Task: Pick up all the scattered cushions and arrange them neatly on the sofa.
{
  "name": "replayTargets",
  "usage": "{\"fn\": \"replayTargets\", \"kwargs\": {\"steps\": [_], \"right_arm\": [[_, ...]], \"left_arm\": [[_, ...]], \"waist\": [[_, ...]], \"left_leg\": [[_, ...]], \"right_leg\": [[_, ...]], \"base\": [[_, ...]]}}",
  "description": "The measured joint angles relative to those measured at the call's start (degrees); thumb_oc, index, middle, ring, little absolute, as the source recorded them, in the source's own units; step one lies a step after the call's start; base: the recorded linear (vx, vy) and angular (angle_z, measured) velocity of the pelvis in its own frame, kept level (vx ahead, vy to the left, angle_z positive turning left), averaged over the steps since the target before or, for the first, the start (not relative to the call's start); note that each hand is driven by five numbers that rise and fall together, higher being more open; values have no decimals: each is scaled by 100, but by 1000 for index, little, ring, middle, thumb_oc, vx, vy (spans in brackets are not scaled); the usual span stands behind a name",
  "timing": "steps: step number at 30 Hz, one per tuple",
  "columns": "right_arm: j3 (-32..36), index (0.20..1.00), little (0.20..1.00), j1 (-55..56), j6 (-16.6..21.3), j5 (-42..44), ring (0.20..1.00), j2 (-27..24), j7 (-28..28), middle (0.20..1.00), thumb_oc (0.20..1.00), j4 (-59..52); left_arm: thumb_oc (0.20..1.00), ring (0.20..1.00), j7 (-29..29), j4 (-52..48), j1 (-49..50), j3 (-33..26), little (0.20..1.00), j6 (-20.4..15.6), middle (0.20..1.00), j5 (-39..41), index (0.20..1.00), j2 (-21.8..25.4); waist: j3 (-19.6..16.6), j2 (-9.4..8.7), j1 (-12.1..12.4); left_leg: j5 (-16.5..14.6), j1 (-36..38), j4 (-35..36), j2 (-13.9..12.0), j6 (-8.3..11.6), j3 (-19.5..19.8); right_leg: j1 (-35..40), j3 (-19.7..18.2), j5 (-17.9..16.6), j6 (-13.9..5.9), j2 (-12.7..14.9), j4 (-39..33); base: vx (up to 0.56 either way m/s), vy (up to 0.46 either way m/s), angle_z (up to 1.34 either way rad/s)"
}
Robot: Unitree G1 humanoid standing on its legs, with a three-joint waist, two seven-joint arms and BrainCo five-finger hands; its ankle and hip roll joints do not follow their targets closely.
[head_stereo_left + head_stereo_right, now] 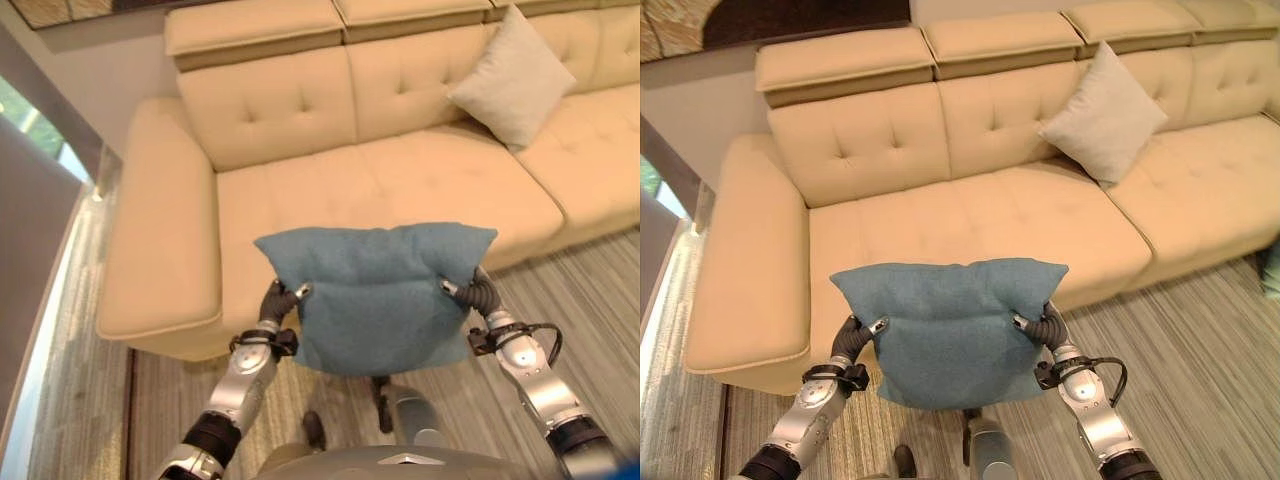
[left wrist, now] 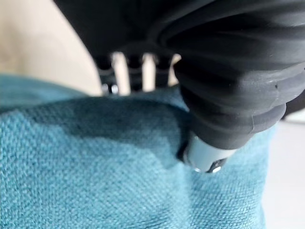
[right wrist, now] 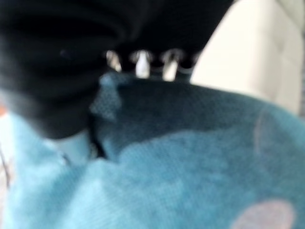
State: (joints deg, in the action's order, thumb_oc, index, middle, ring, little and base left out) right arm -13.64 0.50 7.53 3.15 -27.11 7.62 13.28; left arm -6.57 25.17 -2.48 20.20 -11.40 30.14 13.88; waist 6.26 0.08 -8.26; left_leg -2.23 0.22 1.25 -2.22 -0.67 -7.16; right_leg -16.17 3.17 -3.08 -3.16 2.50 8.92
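A blue cushion (image 1: pixel 378 290) hangs in the air in front of the cream sofa (image 1: pixel 400 180), just before its seat edge. My left hand (image 1: pixel 281 301) grips its left side, the thumb (image 2: pixel 205 155) pressed into the cloth and the fingers (image 2: pixel 121 71) curled behind it. My right hand (image 1: pixel 472 291) holds the cushion's right side the same way, its fingers (image 3: pixel 143 64) wrapped over the fabric. A pale grey cushion (image 1: pixel 512 77) leans tilted against the sofa's backrest to the right.
The sofa's wide left armrest (image 1: pixel 155 230) lies left of the blue cushion. Striped grey carpet (image 1: pixel 590 300) runs in front of the sofa. A bright window strip (image 1: pixel 40 130) is at the far left.
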Motion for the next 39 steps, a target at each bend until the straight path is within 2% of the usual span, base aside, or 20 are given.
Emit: {"fn": "replayTargets", "kwargs": {"steps": [1, 4, 5, 7, 9, 11, 12, 13, 14, 15, 17, 19, 21, 23, 27, 31, 32, 35, 36, 39], "right_arm": [[28, 200, 200, -16, 0, 2, 200, -89, 4, 200, 200, -1], [183, 200, 200, -7, 2, 4, 200, -140, -2, 200, 200, -21], [181, 200, 200, -22, 2, 4, 200, -158, -4, 200, 200, -51], [181, 200, 200, -16, 35, 15, 200, -12, 4, 200, 200, -53], [185, 200, 200, 83, 35, 22, 200, 7, -12, 200, 200, -80], [168, 200, 200, 97, 35, 24, 200, 12, -32, 200, 200, -75], [182, 200, 200, 72, 34, 44, 200, 66, -27, 200, 200, 43], [184, 200, 200, 31, 31, 58, 200, 14, -33, 200, 200, 42], [179, 200, 200, 115, 29, 59, 200, -29, -65, 200, 200, -44], [180, 200, 200, 252, 5, 64, 200, -59, -73, 200, 200, -56], [193, 200, 200, 280, 5, 71, 200, -52, -65, 200, 200, -70], [215, 200, 200, 245, 0, 71, 200, -30, -63, 200, 200, -94], [187, 200, 200, 108, -25, 70, 200, -8, -71, 200, 200, -99], [155, 200, 200, 73, -30, 70, 200, 6, -71, 200, 200, -100], [120, 200, 200, -31, -26, 69, 200, 27, -128, 200, 200, -112], [30, 200, 200, -57, -29, 65, 200, 129, -211, 200, 200, -112], [-12, 200, 200, -55, -32, 66, 200, 126, -220, 200, 200, -111], [-51, 200, 200, 2, -53, 66, 200, 134, -193, 200, 200, -84], [-26, 200, 200, -5, -53, 66, 200, 130, -183, 200, 200, -35], [147, 200, 200, 3, -92, 65, 200, 39, -156, 200, 200, 72]], "left_arm": [[200, 200, 5, 2, -10, 10, 200, 0, 200, 15, 200, -43], [200, 200, 24, 87, -188, 67, 200, -3, 200, 27, 200, -103], [200, 200, 32, 81, -197, 76, 200, -9, 200, 28, 200, -108], [200, 200, 50, 78, -152, 56, 200, -8, 200, 68, 200, -11], [200, 200, 133, 72, -132, 61, 200, -2, 200, 64, 200, 48], [200, 200, 145, 34, -98, 57, 200, 0, 200, 48, 200, 110], [200, 200, 150, 45, -82, 59, 200, 13, 200, 34, 200, 27], [200, 200, 151, 1, -53, 33, 200, 17, 200, 32, 200, -27], [200, 200, 173, -39, -9, 14, 200, 27, 200, 29, 200, 65], [200, 200, 172, -40, 33, 54, 200, 112, 200, 25, 200, 33], [200, 200, 199, -48, 47, 64, 200, 123, 200, 19, 200, 42], [200, 200, 230, -81, 25, 58, 200, 126, 200, 17, 200, 66], [200, 200, 231, -81, 37, 42, 200, 127, 200, 17, 200, 117], [200, 200, 243, -81, 14, 10, 200, 130, 200, 15, 200, 177], [200, 200, 250, -145, -24, -48, 200, 123, 200, 12, 200, 280], [200, 200, 244, -145, -18, -222, 200, 120, 200, 13, 200, 266], [200, 200, 244, -145, -22, -255, 200, 119, 200, 12, 200, 276], [200, 200, 241, -48, -16, -267, 200, 123, 200, 7, 200, 242], [200, 200, 244, -25, -20, -239, 200, 122, 200, 7, 200, 199], [200, 200, 249, 16, -27, -183, 200, 126, 200, 3, 200, -12]], "waist": [[-2, 52, 24], [34, -231, -52], [29, -313, 5], [44, -392, 73], [-9, -563, 87], [5, -601, 175], [72, -469, 155], [130, -342, 181], [104, -437, 165], [57, -382, 141], [28, -353, 128], [35, -372, 124], [30, -362, 196], [33, -301, 153], [19, -400, 167], [35, -308, 241], [46, -249, 207], [60, -327, -28], [79, -324, -47], [127, -133, -76]], "left_leg": [[48, -60, -204, -84, 111, 59], [459, -914, -1742, -108, 728, -94], [598, -1208, -2321, -224, 781, -345], [372, -1656, -3109, -712, 561, -897], [339, -1549, -2043, -592, 451, -1099], [358, -1527, -1244, -535, 455, -1016], [490, -1518, -521, -575, 497, -653], [528, -1541, -493, -733, 547, -513], [609, -1544, -544, -787, 590, -680], [671, -1469, -552, -927, 544, -743], [654, -1389, -610, -851, 517, -750], [610, -1207, -580, -490, 434, -840], [627, -809, -411, -152, 31, -1128], [564, -474, -163, -138, -227, -1274], [239, -215, -161, 80, -395, -1395], [182, -150, -22, 127, -531, -1453], [192, -118, 100, 102, -547, -1451], [247, 21, 291, 61, -377, -1224], [267, 81, 360, 30, -284, -1102], [316, 186, 382, -161, -108, -895]], "right_leg": [[98, 125, 107, 132, -41, -9], [350, 658, 324, 412, 218, -73], [421, 776, 380, 490, 224, -112], [883, 1045, 533, 486, -19, -469], [1063, 1061, 342, 128, -63, -827], [1145, 1014, 349, 61, -211, -880], [1069, 1213, 958, -967, -240, -491], [805, 1139, 1036, -81, -255, 105], [876, 987, 1010, 143, -79, 130], [1054, 1038, 967, 603, -285, 52], [1141, 971, 983, 592, -404, -67], [1150, 800, 955, 623, -490, -106], [1158, 562, 959, 617, -512, -26], [1084, 576, 1094, 412, -556, 368], [528, 624, 1647, -186, -81, 1832], [308, 882, 1773, -195, 83, 1835], [44, 828, 1676, -198, 148, 1605], [-203, 420, 204, -656, 301, -277], [-23, 325, -210, -538, 213, -550], [187, 194, -264, -324, -86, -565]], "base": [[171, -251, 107], [115, -202, 108], [139, -95, 69], [232, -3, 61], [173, 66, 25], [273, 104, -5], [232, 83, -24], [236, 112, -20], [263, 193, -18], [258, 192, -11], [179, 169, -27], [170, 239, -40], [143, 180, -68], [131, 150, -32], [165, 124, -12], [165, 32, -24], [255, -53, -23], [216, -66, 26], [251, -86, 71], [196, -102, 49]]}}
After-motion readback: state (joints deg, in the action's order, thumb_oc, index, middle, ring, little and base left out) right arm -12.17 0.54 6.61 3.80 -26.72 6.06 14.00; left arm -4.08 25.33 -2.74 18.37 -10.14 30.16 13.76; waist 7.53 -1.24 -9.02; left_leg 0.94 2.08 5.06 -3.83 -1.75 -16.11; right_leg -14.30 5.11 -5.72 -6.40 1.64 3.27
